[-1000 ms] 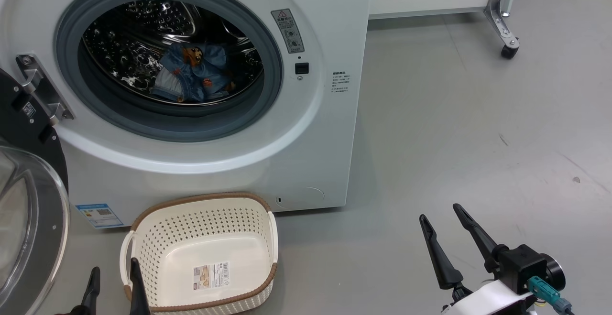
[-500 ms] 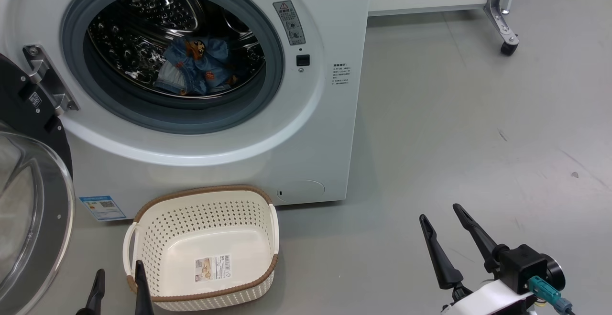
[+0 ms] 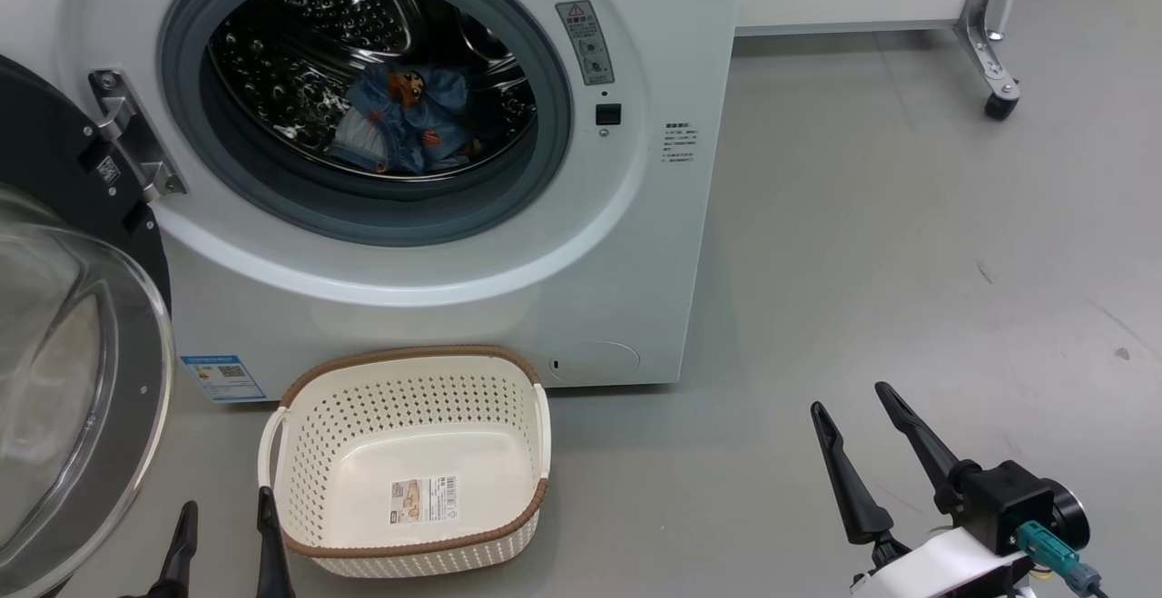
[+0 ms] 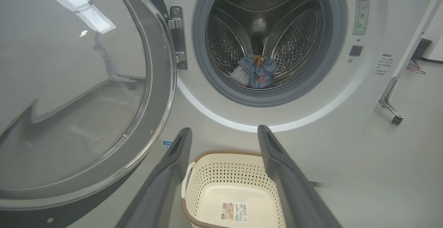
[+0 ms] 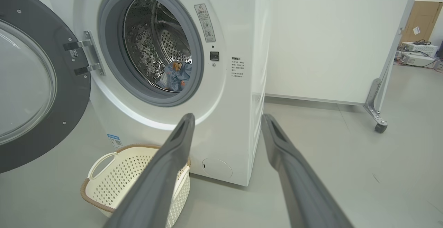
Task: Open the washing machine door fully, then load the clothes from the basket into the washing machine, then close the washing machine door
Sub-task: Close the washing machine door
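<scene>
Lying in washing machine (image 3: 635,244): clothes (image 3: 408,122) | basket (image 3: 408,355): paper label (image 3: 424,498) | left gripper (image 3: 227,500), right gripper (image 3: 850,398): apart

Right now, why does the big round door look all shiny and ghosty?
Left wrist view: the washing machine door shows bright glare spots and room reflections. Head view: the drum sparkles with small highlights. Right wrist view: the close fingers look soft.

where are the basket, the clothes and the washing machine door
the basket (image 3: 408,398): head view, perforated back wall
the clothes (image 3: 413,122): head view, blue fabric in the drum
the washing machine door (image 3: 64,353): head view, domed glass window
</scene>
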